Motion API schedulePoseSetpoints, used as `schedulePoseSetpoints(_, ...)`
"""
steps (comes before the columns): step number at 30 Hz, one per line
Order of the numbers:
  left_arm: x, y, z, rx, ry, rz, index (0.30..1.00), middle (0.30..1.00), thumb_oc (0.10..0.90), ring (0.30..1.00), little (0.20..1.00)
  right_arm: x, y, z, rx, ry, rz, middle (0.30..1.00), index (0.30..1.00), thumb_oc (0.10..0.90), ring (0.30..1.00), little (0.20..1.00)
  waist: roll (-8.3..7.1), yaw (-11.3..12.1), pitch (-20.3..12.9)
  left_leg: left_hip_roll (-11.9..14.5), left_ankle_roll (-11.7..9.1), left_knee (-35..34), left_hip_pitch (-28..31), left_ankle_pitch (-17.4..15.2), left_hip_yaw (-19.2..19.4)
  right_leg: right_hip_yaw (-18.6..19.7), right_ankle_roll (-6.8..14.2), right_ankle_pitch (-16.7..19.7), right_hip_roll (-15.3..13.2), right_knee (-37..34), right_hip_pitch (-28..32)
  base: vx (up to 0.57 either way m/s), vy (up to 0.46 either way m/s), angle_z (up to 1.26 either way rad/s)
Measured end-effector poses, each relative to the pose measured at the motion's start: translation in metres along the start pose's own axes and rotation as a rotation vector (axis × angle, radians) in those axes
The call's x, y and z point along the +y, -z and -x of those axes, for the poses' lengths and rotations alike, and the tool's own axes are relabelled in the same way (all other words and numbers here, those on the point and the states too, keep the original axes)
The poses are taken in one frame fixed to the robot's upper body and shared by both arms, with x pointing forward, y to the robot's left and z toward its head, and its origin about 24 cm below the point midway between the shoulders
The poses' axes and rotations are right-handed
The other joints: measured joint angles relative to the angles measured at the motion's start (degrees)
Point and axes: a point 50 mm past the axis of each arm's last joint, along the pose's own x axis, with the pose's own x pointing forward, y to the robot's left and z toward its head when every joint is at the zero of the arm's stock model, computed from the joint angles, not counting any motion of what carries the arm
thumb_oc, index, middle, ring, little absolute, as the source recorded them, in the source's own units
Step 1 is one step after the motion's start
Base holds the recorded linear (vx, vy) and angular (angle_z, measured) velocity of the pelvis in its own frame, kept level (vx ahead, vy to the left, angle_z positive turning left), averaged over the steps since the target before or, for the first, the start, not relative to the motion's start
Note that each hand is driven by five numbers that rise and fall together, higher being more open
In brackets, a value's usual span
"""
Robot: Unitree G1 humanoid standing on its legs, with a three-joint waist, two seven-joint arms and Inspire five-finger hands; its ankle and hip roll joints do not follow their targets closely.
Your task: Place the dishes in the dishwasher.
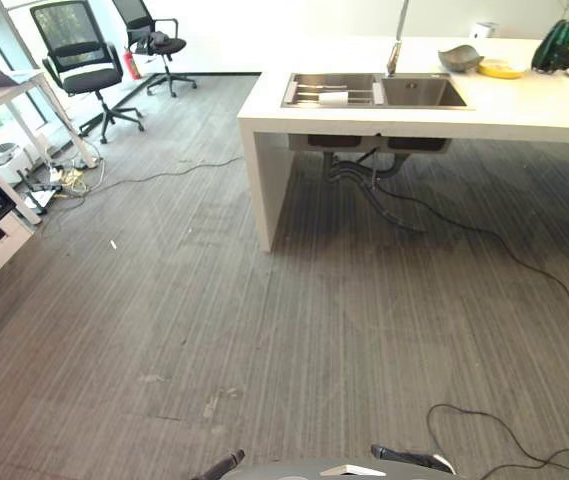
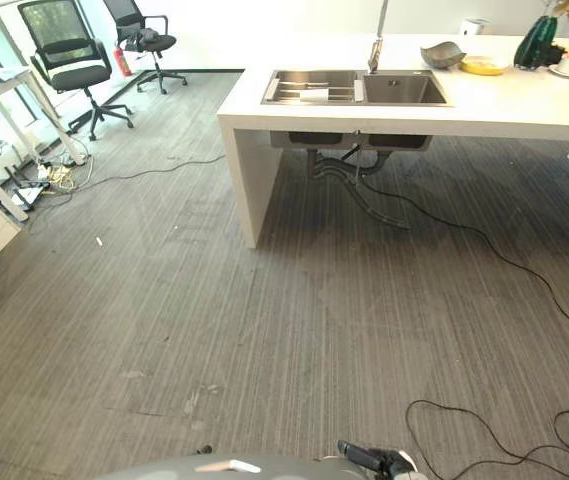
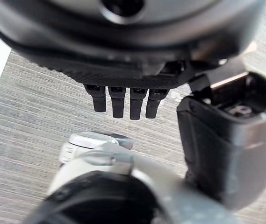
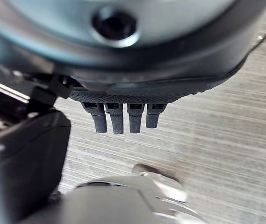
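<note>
Both hands empty: left hand [image 3: 123, 100] and right hand [image 4: 123, 116] hang with fingers straight over grey floor [image 1: 264, 340] | dishes far off: grey bowl [image 1: 460, 58], yellow plate [image 1: 502, 69] on worktop [image 1: 524, 105] past sink [image 1: 374, 90] | risk: tripping on trailing cable [image 1: 524, 260] during approach

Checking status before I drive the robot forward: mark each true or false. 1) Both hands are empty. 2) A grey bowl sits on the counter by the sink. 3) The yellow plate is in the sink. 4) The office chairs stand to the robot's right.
1) True: the left hand and right hand hang with straight fingers, holding nothing.
2) True: the grey bowl sits on the white counter, beside the sink.
3) False: the yellow plate lies on the counter past the bowl.
4) False: the office chairs stand far left.
</note>
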Motion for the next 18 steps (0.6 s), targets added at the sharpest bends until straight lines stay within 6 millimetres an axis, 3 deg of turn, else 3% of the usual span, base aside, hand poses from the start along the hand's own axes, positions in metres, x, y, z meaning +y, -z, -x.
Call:
schedulePoseSetpoints(8, -0.011, -0.029, -0.002, -0.106, 0.025, -0.046, 0.9, 0.9, 0.8, 0.9, 0.9, 0.0, -0.019, -0.001, -0.082, 0.017, 0.097, 0.9, 0.9, 0.8, 0.9, 0.9, 0.38, -0.34, 1.73, 1.01, -0.74, -0.06, 1.12, 0.15, -0.01, -0.18, -0.35, 1.94, 1.39, -4.95, 3.47, 0.0, -0.003, -0.01)
schedulePoseSetpoints(18, -0.017, -0.039, -0.002, -0.126, 0.02, -0.096, 0.9, 0.9, 0.8, 0.9, 0.9, -0.002, -0.012, -0.002, -0.038, 0.026, -0.085, 0.9, 0.9, 0.8, 0.9, 0.9, 1.14, -0.7, 1.84, 1.18, -0.94, -0.21, 1.8, 0.15, 0.29, 0.25, -0.37, 2.43, 1.71, -6.62, 4.61, 0.0, -0.009, -0.01)
